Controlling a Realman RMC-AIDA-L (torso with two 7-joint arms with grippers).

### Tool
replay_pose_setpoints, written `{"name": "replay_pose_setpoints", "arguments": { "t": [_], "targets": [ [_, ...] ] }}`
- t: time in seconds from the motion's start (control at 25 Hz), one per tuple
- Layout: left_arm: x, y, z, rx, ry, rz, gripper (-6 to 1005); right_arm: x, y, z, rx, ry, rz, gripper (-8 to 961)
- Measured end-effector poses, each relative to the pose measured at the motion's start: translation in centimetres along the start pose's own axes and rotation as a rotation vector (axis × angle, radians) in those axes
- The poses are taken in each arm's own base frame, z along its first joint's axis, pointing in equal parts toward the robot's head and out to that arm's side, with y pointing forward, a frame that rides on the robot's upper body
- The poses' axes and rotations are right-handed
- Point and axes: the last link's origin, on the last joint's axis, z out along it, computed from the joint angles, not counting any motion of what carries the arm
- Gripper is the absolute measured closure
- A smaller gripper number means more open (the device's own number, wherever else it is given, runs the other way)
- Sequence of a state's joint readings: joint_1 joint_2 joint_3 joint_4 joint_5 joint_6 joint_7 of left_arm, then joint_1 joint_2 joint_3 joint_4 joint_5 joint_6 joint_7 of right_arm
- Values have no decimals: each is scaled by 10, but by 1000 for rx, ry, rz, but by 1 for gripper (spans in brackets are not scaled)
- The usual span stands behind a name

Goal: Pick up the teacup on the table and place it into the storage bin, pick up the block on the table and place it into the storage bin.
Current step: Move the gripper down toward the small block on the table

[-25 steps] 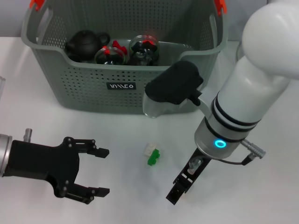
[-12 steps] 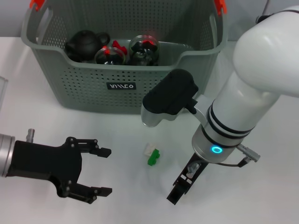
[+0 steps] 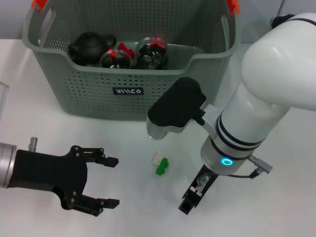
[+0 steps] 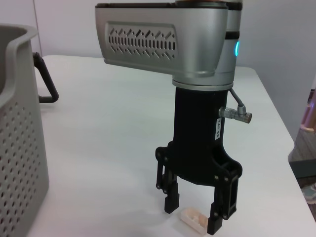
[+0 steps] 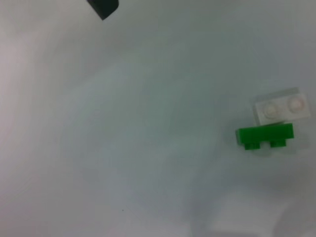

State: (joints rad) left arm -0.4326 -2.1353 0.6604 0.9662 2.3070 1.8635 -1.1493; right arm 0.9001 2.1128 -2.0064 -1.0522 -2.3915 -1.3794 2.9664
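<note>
Locate the block, a white piece lying against a green one, on the surface in front of the storage bin. Locate the right tool just beside the block on the robot's right, pointed down, jaws apart, gripping nothing. Locate the left tool on the other side of the block, well apart from it, jaws also spread and empty.

Note a dark teapot and glass vessels already inside the bin, beyond the block. Cannot tell whether either vessel is the teacup; see no cup standing near the block.

Guard against these likely faults:
- Closing off-centre, pinching only one piece and separating white from green.
- Descending offset from the block, pushing it sideways or pressing a fingertip onto it.
- Gripping too shallow on such a low part, letting it slip during the lift toward the bin.
- Swinging the bulky right arm into the bin wall behind the block.

Treat the surface as white, smooth and low in friction. Observe a plain pale wall behind it and its edge beyond the right tool.
</note>
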Motion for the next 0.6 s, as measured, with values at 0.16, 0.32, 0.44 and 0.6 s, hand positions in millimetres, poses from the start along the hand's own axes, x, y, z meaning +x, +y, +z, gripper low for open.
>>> {"name": "replay_pose_setpoints", "arguments": {
  "t": [0.16, 0.32, 0.44, 0.6],
  "targets": [
    [-1, 1, 1, -2, 3, -1, 138, 0, 1, 0, 1, 4, -1, 209],
    [-1, 1, 1, -1, 5, -2, 138, 0, 1, 0, 2, 9, -4, 238],
    [-2, 1, 1, -1, 5, -2, 138, 1, 2, 1, 4, 14, -9, 252],
    [-1, 1, 2, -3, 6, -1, 138, 2, 3, 3, 9, 18, -17, 253]
  ]
}}
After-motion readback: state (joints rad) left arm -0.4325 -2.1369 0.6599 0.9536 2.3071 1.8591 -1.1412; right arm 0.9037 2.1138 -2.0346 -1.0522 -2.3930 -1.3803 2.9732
